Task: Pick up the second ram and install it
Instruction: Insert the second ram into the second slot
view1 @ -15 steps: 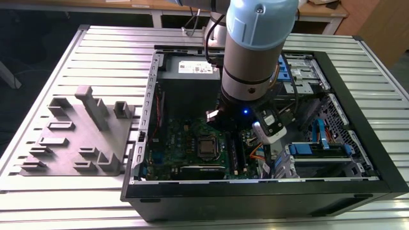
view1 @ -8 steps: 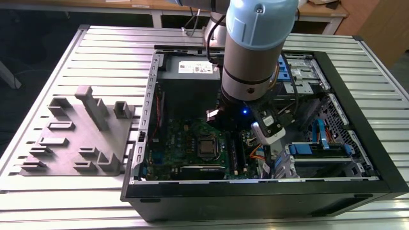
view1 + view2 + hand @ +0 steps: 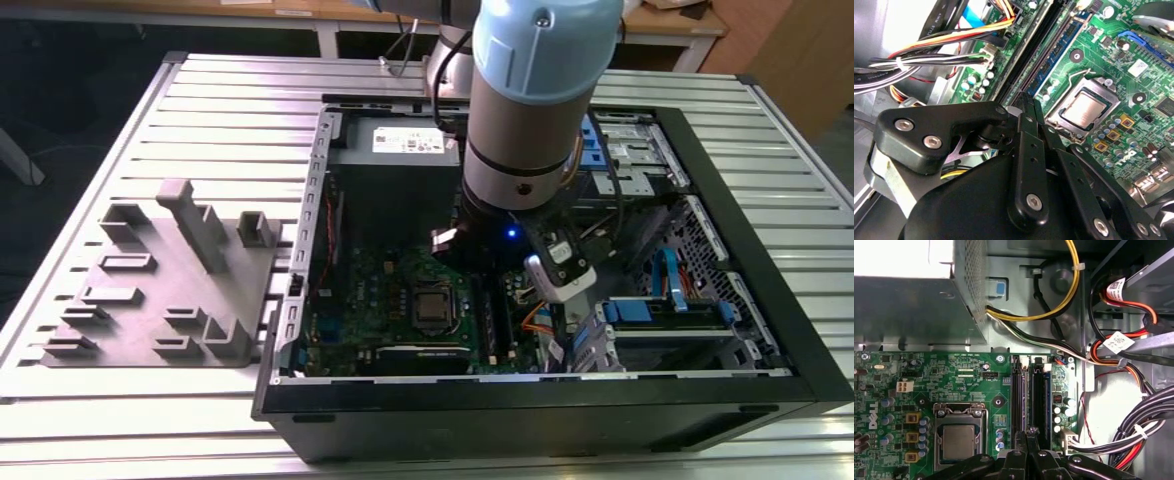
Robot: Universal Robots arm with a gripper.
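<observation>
Closest to the wrist cameras, the gripper (image 3: 1027,100) has its two fingers pressed together, with nothing to be seen between them. Its tips hang over the memory sockets (image 3: 1017,390), which run just beside the processor (image 3: 959,442), between the processor and the bundled cables (image 3: 1149,425). I cannot pick out the second memory stick with any certainty. A blue strip (image 3: 1061,50) lies in the socket row next to the processor, and whether that is the stick already seated or only a coloured socket cannot be told. Seating a stick here well would, I judge, call for holding it parallel to its socket along the whole length. It would then need pressing straight down, evenly at both ends, with no twist, and with the fingers kept off the cables on the far side of the sockets from the processor. Around the processor spreads the green motherboard (image 3: 969,375), and beyond the processor sits the grey power supply (image 3: 909,310) against the wall of the computer case (image 3: 561,395). Well apart from the processor, outside the case on the exterior view's left, lies a grey tray (image 3: 147,290) of moulded holders.
</observation>
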